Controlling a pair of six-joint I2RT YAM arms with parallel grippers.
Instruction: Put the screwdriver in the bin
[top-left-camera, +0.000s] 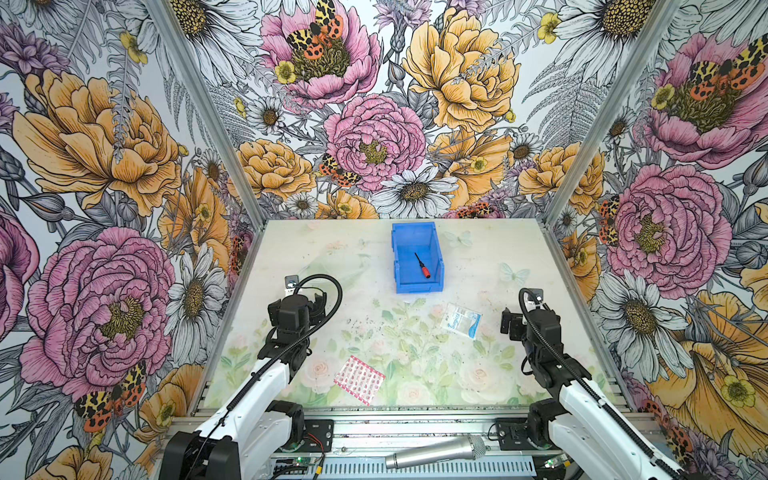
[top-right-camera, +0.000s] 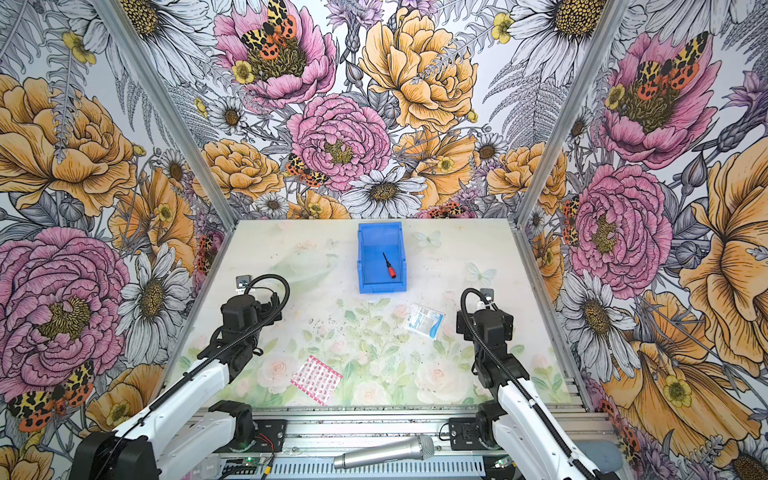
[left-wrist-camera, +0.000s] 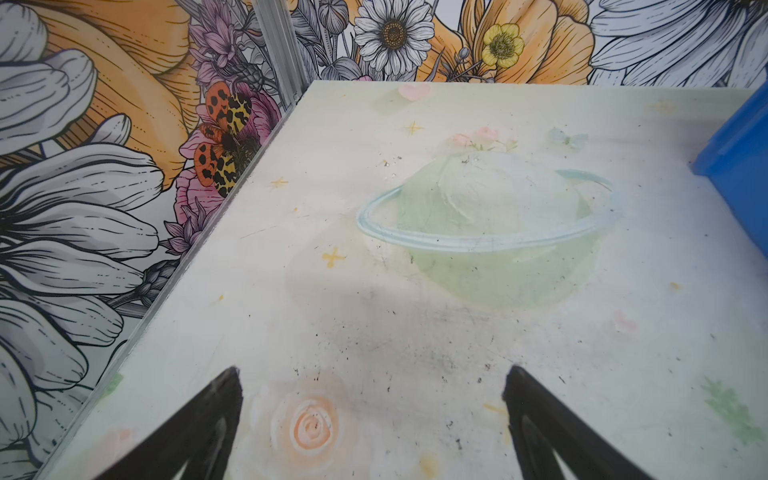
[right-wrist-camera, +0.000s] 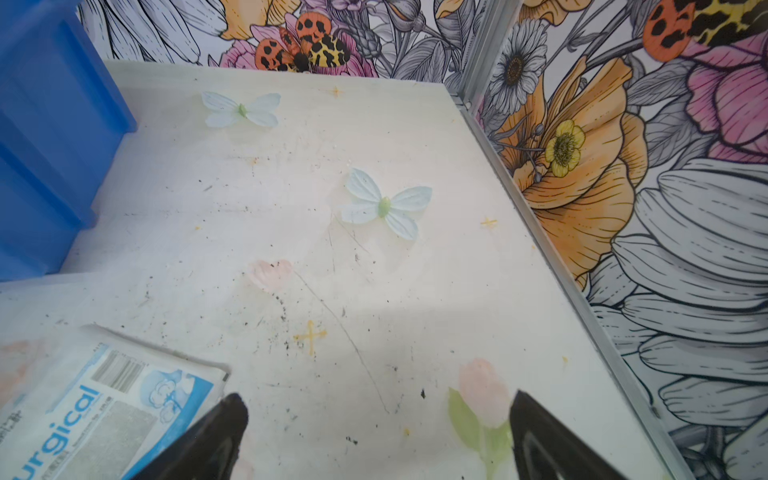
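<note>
Left wrist view: the left pincer (left-wrist-camera: 372, 386) is recorded with its fingers spread wide and nothing held, only bare desk (left-wrist-camera: 415, 291) showing between them. Right wrist view: the right pincer (right-wrist-camera: 376, 409) is likewise recorded as spread and empty, held over the desk just beside a surgical packet (right-wrist-camera: 95, 411). Both top views: the bin (top-left-camera: 419, 286) is found standing near the far edge of the desk, about midway along it. The screwdriver (top-left-camera: 422, 266) is found inside it, lying flat on the bin's floor, its red handle toward the low front lip and its black shaft slanted toward the back wall. The arms are placed near the left and right edges of the desk, well apart from the bin. Items outside the task: the surgical packet between the bin and the right arm; a pink-patterned sheet (top-left-camera: 360, 379) near the near edge; a silver microphone (top-left-camera: 436, 452) off the desk, on the frame before the near edge. Status: placement is judged done, since the screwdriver is contained and released; no further step is judged outstanding.
</note>
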